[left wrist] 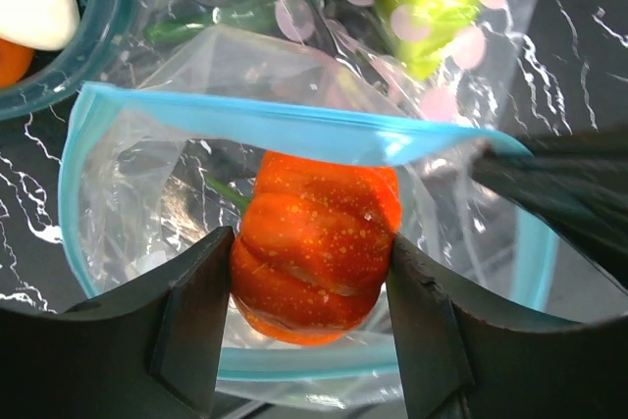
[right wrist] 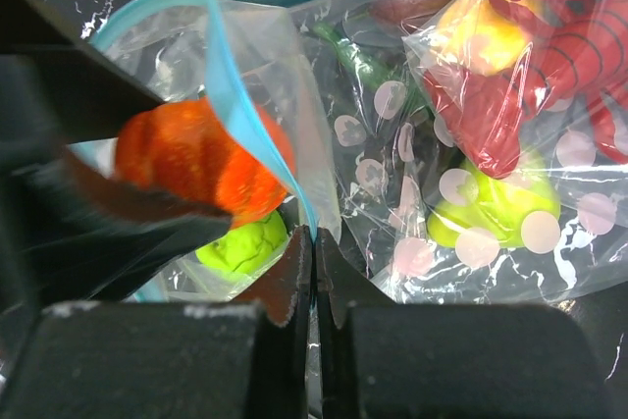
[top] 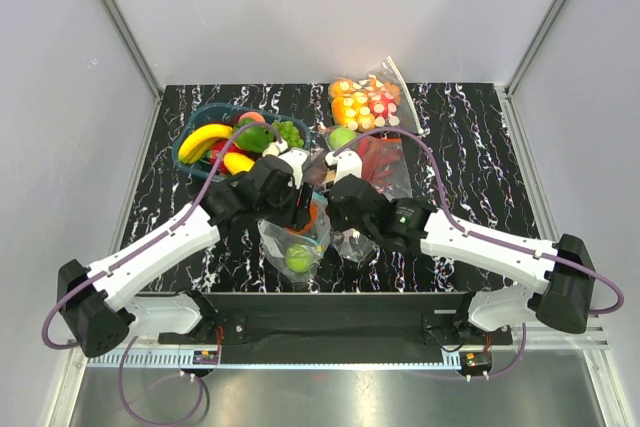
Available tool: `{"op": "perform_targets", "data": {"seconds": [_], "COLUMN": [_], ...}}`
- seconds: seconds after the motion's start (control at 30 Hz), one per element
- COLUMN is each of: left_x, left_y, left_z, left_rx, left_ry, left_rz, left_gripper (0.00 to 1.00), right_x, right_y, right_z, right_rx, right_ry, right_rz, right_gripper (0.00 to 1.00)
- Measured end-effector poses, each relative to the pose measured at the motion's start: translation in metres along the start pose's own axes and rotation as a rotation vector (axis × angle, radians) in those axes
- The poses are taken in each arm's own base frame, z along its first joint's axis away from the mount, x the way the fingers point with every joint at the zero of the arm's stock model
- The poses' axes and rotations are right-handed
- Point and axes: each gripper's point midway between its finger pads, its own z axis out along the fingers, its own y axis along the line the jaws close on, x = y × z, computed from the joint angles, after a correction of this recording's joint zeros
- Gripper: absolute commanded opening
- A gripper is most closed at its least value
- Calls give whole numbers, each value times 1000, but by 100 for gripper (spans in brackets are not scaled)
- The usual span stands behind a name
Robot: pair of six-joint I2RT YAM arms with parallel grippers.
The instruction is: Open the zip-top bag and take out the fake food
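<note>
The zip-top bag [top: 285,239] lies at the table's middle with its teal zipper mouth [left wrist: 265,125] spread open. My left gripper [left wrist: 312,291] reaches into that mouth and is shut on one piece of the fake food, a red-orange speckled fruit [left wrist: 319,242], with a finger pressed on each side. A green round fruit [right wrist: 240,247] lies deeper in the bag, also visible from above [top: 298,259]. My right gripper [right wrist: 314,252] is shut on the bag's teal zipper edge [right wrist: 231,76] and holds that side up. From above, both grippers [top: 305,209] [top: 338,209] meet over the bag.
A teal bowl [top: 187,143] holding a banana [top: 203,139] and other fruit stands at the back left. A clear bag with a red toy lobster lies just right of the grippers. A small bag of orange and red-white pieces [top: 365,102] is at the back.
</note>
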Motion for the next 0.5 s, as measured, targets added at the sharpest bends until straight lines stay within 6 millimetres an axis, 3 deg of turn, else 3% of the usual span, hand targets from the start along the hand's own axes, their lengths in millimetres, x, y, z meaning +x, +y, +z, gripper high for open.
{"op": "perform_targets", "data": {"seconds": [0.23, 0.5], "left_x": [-10, -65], "left_y": [-12, -22], "left_z": [-27, -78], "left_rx": [68, 121], "left_ry": [-25, -208], "left_rz": [12, 11], "left_gripper": [39, 40], "right_x": [3, 6], "right_y": [-1, -5], "right_z": [1, 1], "right_rx": [7, 22], "right_ry": [10, 20], "right_rz": [-5, -10], "right_gripper": [4, 4]}}
